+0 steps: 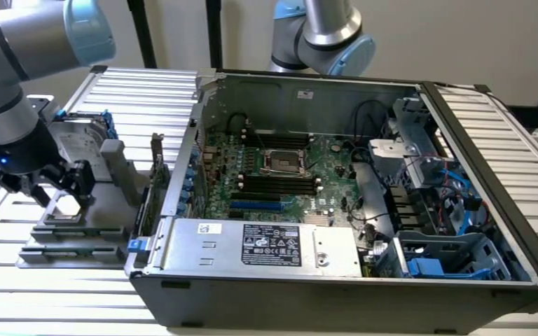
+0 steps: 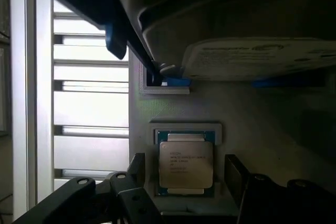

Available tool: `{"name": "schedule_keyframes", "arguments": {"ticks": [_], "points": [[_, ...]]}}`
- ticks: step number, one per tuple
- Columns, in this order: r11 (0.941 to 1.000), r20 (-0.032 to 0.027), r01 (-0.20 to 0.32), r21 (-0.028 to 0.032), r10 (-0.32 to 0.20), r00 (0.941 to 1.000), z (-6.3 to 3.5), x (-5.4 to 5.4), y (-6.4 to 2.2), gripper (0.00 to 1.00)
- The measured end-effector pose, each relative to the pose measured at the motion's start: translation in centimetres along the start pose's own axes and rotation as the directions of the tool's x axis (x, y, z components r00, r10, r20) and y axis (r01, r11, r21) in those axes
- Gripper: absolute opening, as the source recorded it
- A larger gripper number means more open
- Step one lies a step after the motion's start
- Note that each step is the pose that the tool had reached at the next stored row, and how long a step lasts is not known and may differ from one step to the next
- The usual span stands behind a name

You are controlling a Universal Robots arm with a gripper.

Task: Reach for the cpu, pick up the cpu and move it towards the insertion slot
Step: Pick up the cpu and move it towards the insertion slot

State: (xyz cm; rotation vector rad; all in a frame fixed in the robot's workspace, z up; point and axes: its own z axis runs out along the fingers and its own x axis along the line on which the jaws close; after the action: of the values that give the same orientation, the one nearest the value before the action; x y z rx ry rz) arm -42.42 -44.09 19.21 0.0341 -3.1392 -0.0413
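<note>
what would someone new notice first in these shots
The open computer case fills the middle of the exterior view, with the shiny insertion slot on its motherboard. At that view's left, the gripper hangs over a grey fixture outside the case. In the wrist view its open fingers flank the cpu, with a gap on each side.

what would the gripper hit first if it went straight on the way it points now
Probably the grey tray holding the cpu: the gripper points down with open fingers either side of the chip, though depth is hard to judge.
</note>
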Motion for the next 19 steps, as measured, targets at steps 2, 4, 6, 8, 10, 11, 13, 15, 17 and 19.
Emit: {"name": "schedule_keyframes", "arguments": {"ticks": [2,4,6,8,10,11,13,15,17,19], "points": [[1.0000,-0.0001,0.000,0.0002,0.000,1.0000,0.17,0.01,0.00,0.71],[1.0000,0.0000,0.000,0.0003,0.000,1.0000,0.33,0.01,-0.01,0.71],[1.0000,-0.0002,0.000,0.0004,0.000,1.0000,0.42,0.02,-0.01,0.71],[1.0000,-0.0001,0.000,0.0004,0.000,1.0000,0.48,0.01,0.01,0.71],[1.0000,0.0000,0.000,0.0003,0.000,1.0000,0.54,0.01,0.05,0.71],[1.0000,-0.0001,0.000,0.0003,0.000,1.0000,0.56,0.01,0.06,0.71],[1.0000,-0.0001,0.000,0.0004,0.000,1.0000,0.60,0.01,0.07,0.71],[1.0000,-0.0001,0.000,0.0005,0.000,1.0000,0.64,0.01,0.10,0.71],[1.0000,0.0001,0.000,0.0003,0.000,1.0000,0.68,0.01,0.15,0.71],[1.0000,0.0001,0.000,0.0004,0.000,1.0000,0.69,0.01,0.18,0.71]]}}
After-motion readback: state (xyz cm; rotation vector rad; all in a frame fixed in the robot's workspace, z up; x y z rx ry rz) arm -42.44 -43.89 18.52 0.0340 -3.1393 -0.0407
